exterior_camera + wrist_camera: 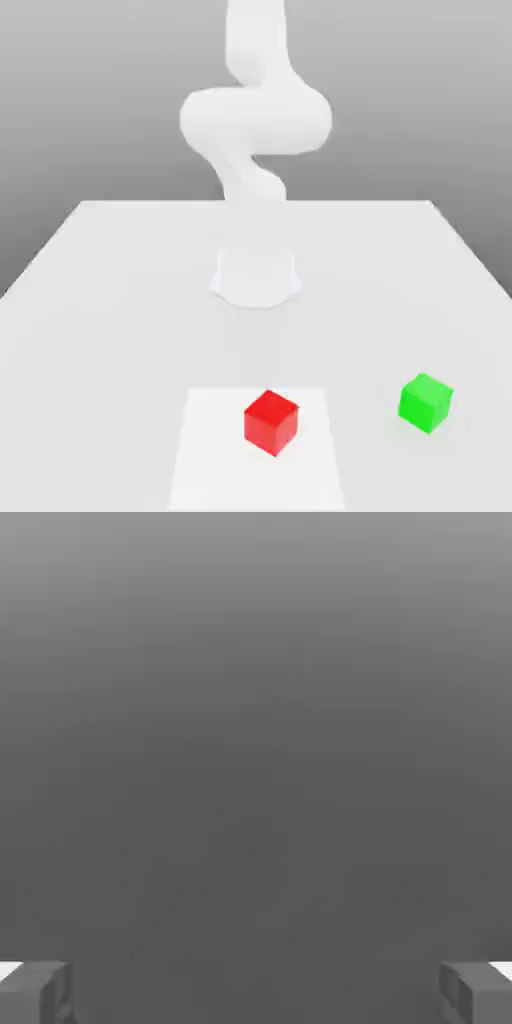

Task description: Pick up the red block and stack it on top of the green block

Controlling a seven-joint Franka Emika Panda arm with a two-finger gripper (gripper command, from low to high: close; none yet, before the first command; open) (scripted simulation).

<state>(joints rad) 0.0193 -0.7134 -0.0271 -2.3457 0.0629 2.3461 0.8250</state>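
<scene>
The red block (271, 421) sits on the white table near its front edge, about the middle of the exterior view. The green block (426, 401) rests on the table to the exterior view's right of the red one, roughly a block and a half away. In the hand view my gripper (256, 992) is open, its grey fingertips (35, 992) far apart with nothing between them, and it faces a plain grey background. Neither block lies between the fingers.
The white arm (255, 120) rises from its round base (256, 275) at the middle of the table (100, 300) and bends upward. A lighter square patch (210, 450) lies under the red block.
</scene>
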